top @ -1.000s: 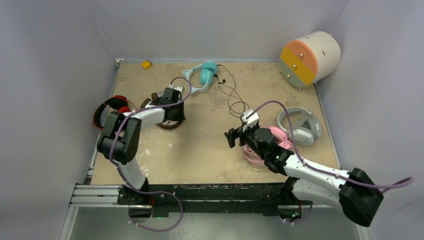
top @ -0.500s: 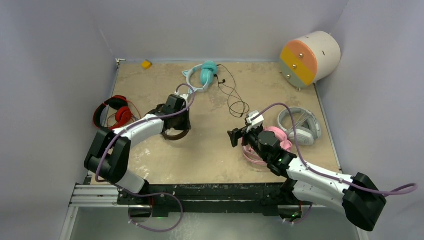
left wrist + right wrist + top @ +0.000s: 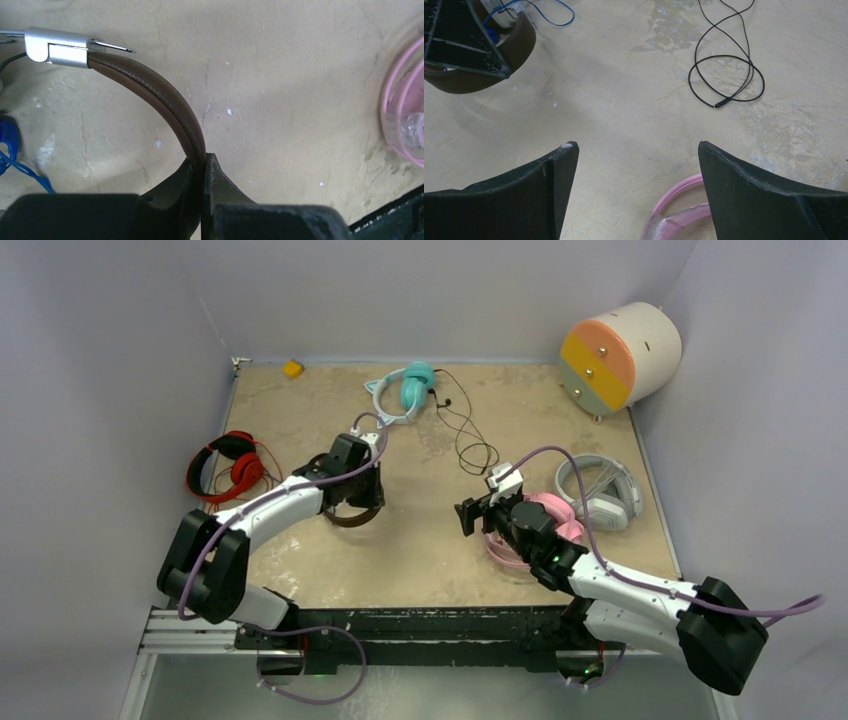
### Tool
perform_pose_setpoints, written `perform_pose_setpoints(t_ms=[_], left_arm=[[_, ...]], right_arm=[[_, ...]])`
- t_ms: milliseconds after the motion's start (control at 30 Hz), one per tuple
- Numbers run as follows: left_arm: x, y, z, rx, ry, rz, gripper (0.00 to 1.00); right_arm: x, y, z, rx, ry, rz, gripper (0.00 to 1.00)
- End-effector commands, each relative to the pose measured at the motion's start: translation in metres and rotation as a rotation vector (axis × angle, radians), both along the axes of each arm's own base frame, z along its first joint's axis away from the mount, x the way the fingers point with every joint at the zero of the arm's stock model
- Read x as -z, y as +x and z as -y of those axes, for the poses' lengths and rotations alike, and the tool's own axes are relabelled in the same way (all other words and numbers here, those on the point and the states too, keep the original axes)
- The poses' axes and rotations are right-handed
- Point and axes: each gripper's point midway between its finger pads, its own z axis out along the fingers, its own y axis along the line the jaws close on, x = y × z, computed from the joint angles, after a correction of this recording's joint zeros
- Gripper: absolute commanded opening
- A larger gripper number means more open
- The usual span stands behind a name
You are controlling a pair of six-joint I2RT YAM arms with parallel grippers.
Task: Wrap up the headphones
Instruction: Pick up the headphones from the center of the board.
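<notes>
My left gripper (image 3: 362, 492) is shut on the brown headband (image 3: 165, 100) of the brown headphones (image 3: 352, 513) left of the table's middle. Their silver slider (image 3: 55, 47) and blue cord (image 3: 20, 167) show in the left wrist view. My right gripper (image 3: 478, 512) is open and empty, hovering just left of the pink headphones (image 3: 555, 518), whose band (image 3: 674, 197) lies between and below its fingers. The grey-white headphones (image 3: 600, 495) lie at the right edge.
Red headphones (image 3: 228, 462) lie at the left edge. Teal headphones (image 3: 405, 390) lie at the back, the cable of separate black earphones (image 3: 470, 435) looping toward the middle. A round drawer unit (image 3: 620, 355) leans at the back right. A small yellow block (image 3: 292, 368) sits at the back left.
My left arm has moved up and toward the front, bringing the brown headphones with it. My right gripper has shifted only slightly near the pink headphones.
</notes>
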Motion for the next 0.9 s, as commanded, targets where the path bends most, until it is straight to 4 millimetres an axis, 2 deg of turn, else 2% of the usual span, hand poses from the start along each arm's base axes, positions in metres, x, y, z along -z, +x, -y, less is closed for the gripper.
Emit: perform_pose_setpoints(t_ms=[0, 67, 200, 533, 667, 767, 867], left_arm=[[-0.013, -0.02, 0.01, 0.053, -0.058, 0.006, 0.0], [-0.021, -0.03, 0.014, 0.073, -0.087, 0.007, 0.0], [-0.056, -0.046, 0.026, 0.119, -0.209, 0.049, 0.0], [-0.173, -0.088, 0.074, 0.303, -0.674, 0.073, 0.0], [-0.225, -0.106, 0.087, 0.407, -0.886, 0.096, 0.0], [-0.25, -0.119, 0.09, 0.478, -1.0, 0.098, 0.0], [-0.266, -0.126, 0.09, 0.514, -1.064, 0.102, 0.0]], right_arm=[[-0.02, 0.009, -0.003, 0.019, 0.029, 0.053, 0.91], [-0.021, 0.008, -0.003, 0.015, 0.03, 0.052, 0.91], [-0.023, 0.007, -0.003, 0.013, 0.042, 0.054, 0.91], [-0.019, 0.007, -0.002, 0.018, 0.034, 0.041, 0.9], [-0.02, 0.006, 0.002, 0.033, 0.037, 0.047, 0.9], [-0.02, 0.006, 0.003, 0.038, 0.045, 0.047, 0.91], [-0.019, 0.006, 0.002, 0.031, 0.043, 0.044, 0.91]])
